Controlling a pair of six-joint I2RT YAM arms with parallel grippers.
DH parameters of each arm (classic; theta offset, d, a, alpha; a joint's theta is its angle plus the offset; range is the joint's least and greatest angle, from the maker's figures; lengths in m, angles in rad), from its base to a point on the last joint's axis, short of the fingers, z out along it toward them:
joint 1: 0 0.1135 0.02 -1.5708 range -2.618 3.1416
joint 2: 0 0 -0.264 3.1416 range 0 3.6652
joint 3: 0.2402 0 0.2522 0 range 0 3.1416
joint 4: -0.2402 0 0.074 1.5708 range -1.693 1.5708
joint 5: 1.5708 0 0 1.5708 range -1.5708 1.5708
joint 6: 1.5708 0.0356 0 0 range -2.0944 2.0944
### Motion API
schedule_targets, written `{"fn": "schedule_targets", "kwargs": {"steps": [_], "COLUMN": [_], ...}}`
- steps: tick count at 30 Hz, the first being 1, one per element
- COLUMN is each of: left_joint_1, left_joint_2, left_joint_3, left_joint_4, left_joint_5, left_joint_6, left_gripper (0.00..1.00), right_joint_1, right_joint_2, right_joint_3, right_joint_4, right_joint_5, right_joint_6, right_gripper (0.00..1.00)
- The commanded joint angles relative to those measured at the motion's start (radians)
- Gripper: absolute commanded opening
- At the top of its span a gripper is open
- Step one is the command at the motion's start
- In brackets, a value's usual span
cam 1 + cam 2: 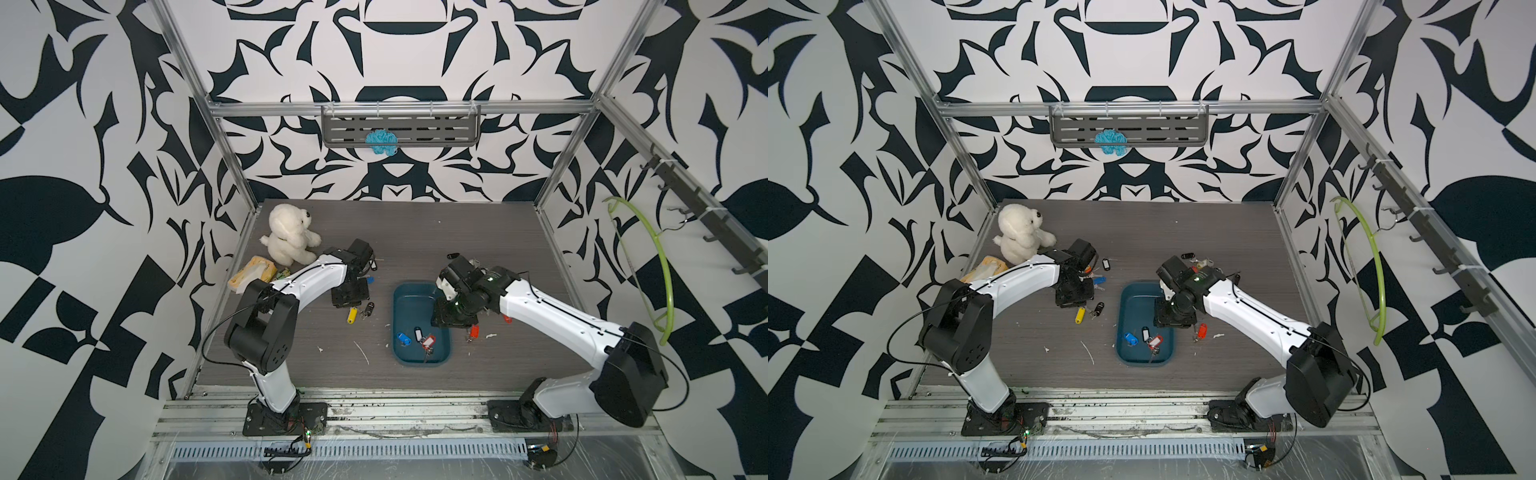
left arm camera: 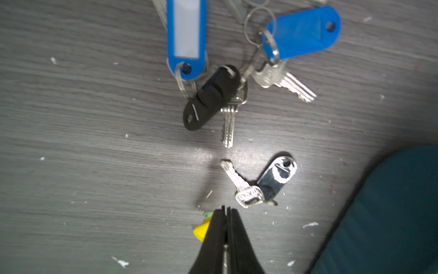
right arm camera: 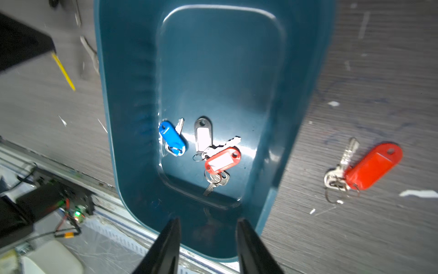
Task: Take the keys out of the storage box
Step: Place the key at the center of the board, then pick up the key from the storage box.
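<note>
R gripper [image 3: 208,220] is hanging above the shallow dark teal plastic storage box [image 3: 123,95], jaws spread apart, gripping nothing. Inside the box 3 small silver keys are lying: blue-tagged key [image 3: 171,137], black-tagged key [image 3: 203,135], red-tagged key [image 3: 222,160]. L gripper [image 2: 226,211] is sitting nearly clenched, a yellow-tagged key betw. its jaws, over the grey wood-grain table [image 2: 94,142], near more tagged keys [image 2: 211,97] lying outside the box.

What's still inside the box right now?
Three tagged keys lie in the box: a blue-tagged key, a black-tagged key and a red-tagged key whose tag overlaps another key. The right arm hides part of the box in both top views.
</note>
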Motion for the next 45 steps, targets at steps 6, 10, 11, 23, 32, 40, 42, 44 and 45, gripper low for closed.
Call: {"fn": "schedule_targets", "kwargs": {"steps": [6, 10, 11, 23, 32, 40, 42, 44, 45], "left_joint_1": [0.022, 0.022, 0.022, -0.007, -0.011, -0.017, -0.019, -0.024, -0.027], "left_joint_2": [-0.008, -0.05, -0.071, -0.353, -0.393, -0.385, -0.382, -0.379, -0.377], "left_joint_3": [-0.06, -0.074, -0.08, -0.115, -0.161, -0.177, -0.181, -0.184, -0.183], "left_joint_4": [0.038, 0.052, 0.061, 0.128, 0.153, 0.154, 0.154, 0.156, 0.156], "left_joint_5": [0.019, 0.027, 0.036, 0.059, 0.091, 0.115, 0.119, 0.118, 0.12], "left_joint_6": [0.006, 0.003, 0.003, 0.014, 0.003, 0.008, 0.007, 0.004, 0.003], "left_gripper": [0.52, 0.77, 0.81, 0.81, 0.8, 0.8, 0.8, 0.8, 0.8], "right_joint_1": [0.04, 0.04, 0.04, 0.066, 0.082, 0.097, 0.102, 0.102, 0.103], "right_joint_2": [0.063, 0.093, 0.103, 0.186, 0.25, 0.255, 0.256, 0.255, 0.253], "right_joint_3": [0.075, 0.085, 0.088, 0.057, 0.061, 0.034, 0.039, 0.042, 0.042], "right_joint_4": [-0.009, -0.001, -0.002, 0.052, 0.101, 0.102, 0.094, 0.083, 0.071], "right_joint_5": [0.023, 0.023, 0.028, 0.03, -0.049, -0.061, -0.056, -0.043, -0.026], "right_joint_6": [-0.023, -0.052, -0.065, -0.185, -0.129, -0.054, -0.005, 0.056, 0.103], "right_gripper": [0.49, 0.49, 0.49, 0.45, 0.45, 0.45, 0.45, 0.45, 0.45]}}
